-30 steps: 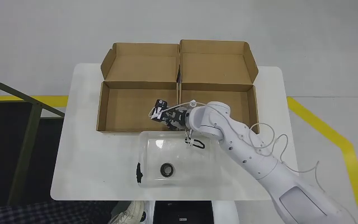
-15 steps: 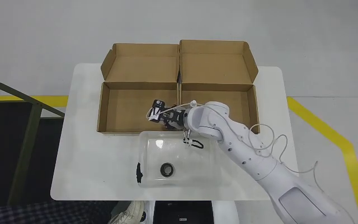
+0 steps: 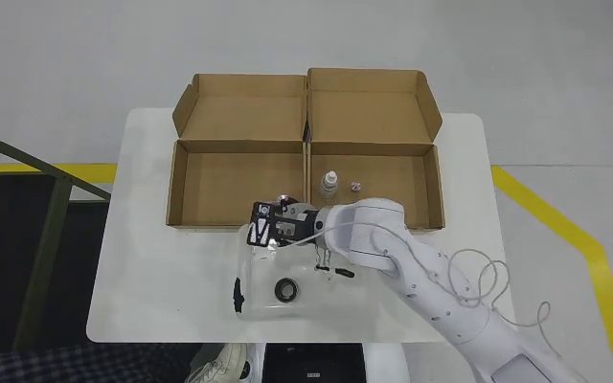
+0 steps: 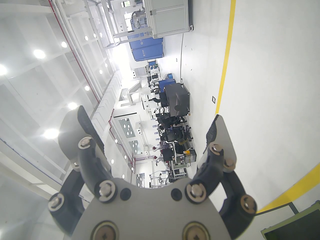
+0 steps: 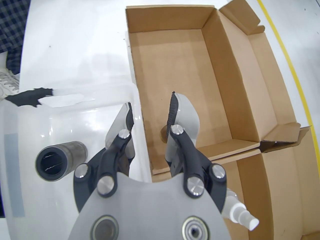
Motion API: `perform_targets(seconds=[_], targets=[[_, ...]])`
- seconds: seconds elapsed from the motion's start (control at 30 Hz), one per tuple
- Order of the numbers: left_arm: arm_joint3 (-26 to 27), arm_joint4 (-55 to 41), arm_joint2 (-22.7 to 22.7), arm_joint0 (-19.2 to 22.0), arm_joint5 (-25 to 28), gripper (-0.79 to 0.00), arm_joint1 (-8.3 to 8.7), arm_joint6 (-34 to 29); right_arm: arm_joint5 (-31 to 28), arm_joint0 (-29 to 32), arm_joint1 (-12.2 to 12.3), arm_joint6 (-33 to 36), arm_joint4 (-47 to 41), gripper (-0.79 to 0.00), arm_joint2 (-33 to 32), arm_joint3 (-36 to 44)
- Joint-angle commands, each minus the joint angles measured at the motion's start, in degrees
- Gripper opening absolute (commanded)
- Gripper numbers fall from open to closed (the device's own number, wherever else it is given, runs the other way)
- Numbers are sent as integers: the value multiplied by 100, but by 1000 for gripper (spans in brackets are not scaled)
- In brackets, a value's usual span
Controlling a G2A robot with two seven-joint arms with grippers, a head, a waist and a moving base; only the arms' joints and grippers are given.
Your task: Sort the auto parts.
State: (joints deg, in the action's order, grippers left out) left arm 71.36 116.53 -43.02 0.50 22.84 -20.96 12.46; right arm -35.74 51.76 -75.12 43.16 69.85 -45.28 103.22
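Observation:
My right gripper [image 3: 259,234] [image 5: 150,112] is open and empty, straddling the front wall of the left cardboard box [image 3: 196,196] [image 5: 175,58] and the rim of the clear plastic bin [image 3: 383,297]. In the bin lies a black metal cylinder [image 3: 285,288] [image 5: 60,159], close beside one finger, and a black wire clip [image 3: 335,271] lies under the arm. The right cardboard box [image 3: 421,191] holds a small white spray bottle [image 3: 329,182] [image 5: 240,213] and a small metal part [image 3: 354,185]. The left box's floor looks bare but for a round part half hidden by my right gripper. My left gripper [image 4: 150,131] is open, aimed at the room.
Both boxes stand side by side at the back of the white table [image 3: 144,268], lids folded back. The bin has a black handle [image 3: 236,295] [image 5: 30,96] at its left end. Bare table lies left of the bin and boxes.
My right gripper has drawn back from over the left box toward the bin's rim and slightly left. The arm's shift uncovered the bottle and metal part in the right box.

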Motion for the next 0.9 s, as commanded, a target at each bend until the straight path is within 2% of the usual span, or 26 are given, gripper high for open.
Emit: perform_targets(seconds=[0.0, 0.37, 0.57, 0.87], targets=[[0, 0, 0, 0, 0, 0, 0, 0, -120, 223, 60, 17, 53, -502, -94, 233], [0, 0, 0, 0, 0, 0, 0, 0, -1018, 1424, 420, -77, 211, -462, -785, 1172], [0, 0, 0, 0, 0, 0, 0, 0, -1323, 1885, 566, -221, 431, -456, -1075, 1316], [0, 0, 0, 0, 0, 0, 0, 0, -1495, 2258, 701, -432, 999, -419, -1192, 1305]])
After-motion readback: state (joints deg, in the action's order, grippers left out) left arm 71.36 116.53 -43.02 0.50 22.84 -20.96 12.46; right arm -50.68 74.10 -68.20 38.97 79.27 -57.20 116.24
